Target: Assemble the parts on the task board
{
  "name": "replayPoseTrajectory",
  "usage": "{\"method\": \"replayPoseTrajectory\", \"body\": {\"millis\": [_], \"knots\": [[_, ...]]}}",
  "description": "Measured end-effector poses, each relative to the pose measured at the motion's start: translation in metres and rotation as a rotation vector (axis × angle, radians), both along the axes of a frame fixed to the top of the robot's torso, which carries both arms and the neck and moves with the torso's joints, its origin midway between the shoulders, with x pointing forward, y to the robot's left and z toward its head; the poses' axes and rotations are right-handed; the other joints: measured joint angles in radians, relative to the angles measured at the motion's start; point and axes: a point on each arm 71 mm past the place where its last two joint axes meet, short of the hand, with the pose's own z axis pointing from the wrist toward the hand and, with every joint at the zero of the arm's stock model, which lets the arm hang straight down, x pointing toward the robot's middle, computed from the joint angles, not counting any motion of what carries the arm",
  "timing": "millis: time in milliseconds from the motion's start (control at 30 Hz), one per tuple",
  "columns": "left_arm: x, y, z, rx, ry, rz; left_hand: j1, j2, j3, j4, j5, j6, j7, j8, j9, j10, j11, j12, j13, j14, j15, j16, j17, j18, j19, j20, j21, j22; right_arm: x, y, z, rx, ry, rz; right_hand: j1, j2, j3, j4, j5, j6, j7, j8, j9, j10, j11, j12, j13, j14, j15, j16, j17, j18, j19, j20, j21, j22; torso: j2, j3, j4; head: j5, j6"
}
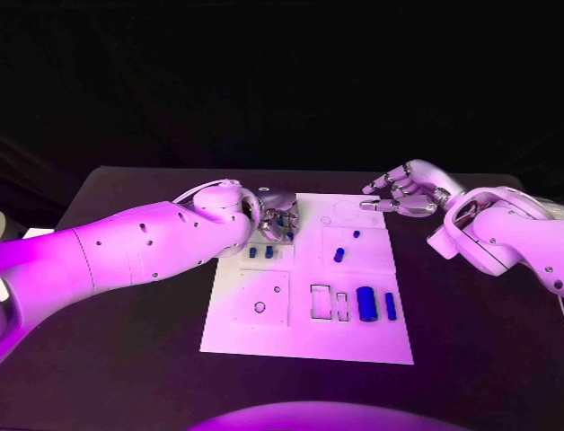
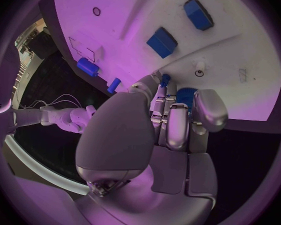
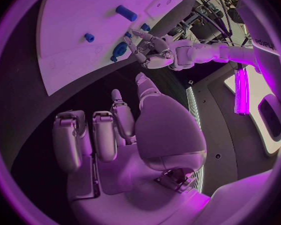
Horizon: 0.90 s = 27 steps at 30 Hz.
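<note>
The white task board point(image 1: 250, 332) lies in the middle of the black table. My left hand point(image 1: 276, 220) is low over its far left part, fingers curled around a blue part point(image 2: 185, 94) that sits between thumb and fingers at the board's surface. The right wrist view shows that hand point(image 3: 154, 50) beside the blue part point(image 3: 120, 51). My right hand point(image 1: 405, 193) hovers at the board's far right corner with fingers apart and nothing in it. Two small blue parts point(image 1: 260, 253) lie just near of the left hand.
More blue parts stand on the board: two point(image 1: 339, 254) on the raised middle plate, two long ones point(image 1: 365, 305) point(image 1: 390, 305) by the near right slots. A rectangular cut-out point(image 1: 321, 301) sits beside them. Black table point(image 1: 127, 359) surrounds the board.
</note>
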Motion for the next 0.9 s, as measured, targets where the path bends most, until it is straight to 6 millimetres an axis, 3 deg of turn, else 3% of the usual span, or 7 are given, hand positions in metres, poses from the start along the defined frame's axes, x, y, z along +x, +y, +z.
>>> {"method": "replayPoseTrajectory", "body": {"millis": [367, 900], "knots": [[0.0015, -0.0008, -0.0021, 0.005, 0.002, 0.009, 0.006, 0.006, 0.072, -0.022, -0.007, 0.020, -0.002, -0.018, -0.007, 0.024, -0.002, -0.026, -0.003, 0.000, 0.000, 0.011, -0.004, 0.000, 0.000, 0.000, 0.016, 0.018, 0.0000, 0.0008, 0.0000, 0.001, 0.000, 0.002, 0.000, 0.000, 0.000, 0.000, 0.000, 0.000, 0.000, 0.000, 0.000, 0.000, 0.000, 0.000, 0.000, 0.000, 0.000, 0.000, 0.000, 0.000, 0.000, 0.000, 0.000, 0.000, -0.001, 0.0001, -0.0007, 0.000, 0.000], [0.0036, -0.0038, -0.0035, 0.007, 0.002, 0.018, 0.006, 0.006, 0.121, -0.047, -0.007, 0.036, 0.000, -0.026, -0.008, 0.044, -0.001, -0.038, -0.003, 0.000, 0.000, 0.015, -0.010, 0.000, 0.000, 0.000, 0.023, 0.028, -0.0001, 0.0010, 0.0000, 0.001, 0.000, 0.003, 0.000, 0.000, 0.000, 0.000, 0.002, 0.000, 0.000, 0.000, 0.000, 0.000, 0.000, 0.000, -0.001, 0.000, 0.000, 0.000, 0.000, 0.000, 0.000, 0.000, 0.000, 0.001, -0.001, 0.0000, -0.0007, -0.002, -0.005]]}}
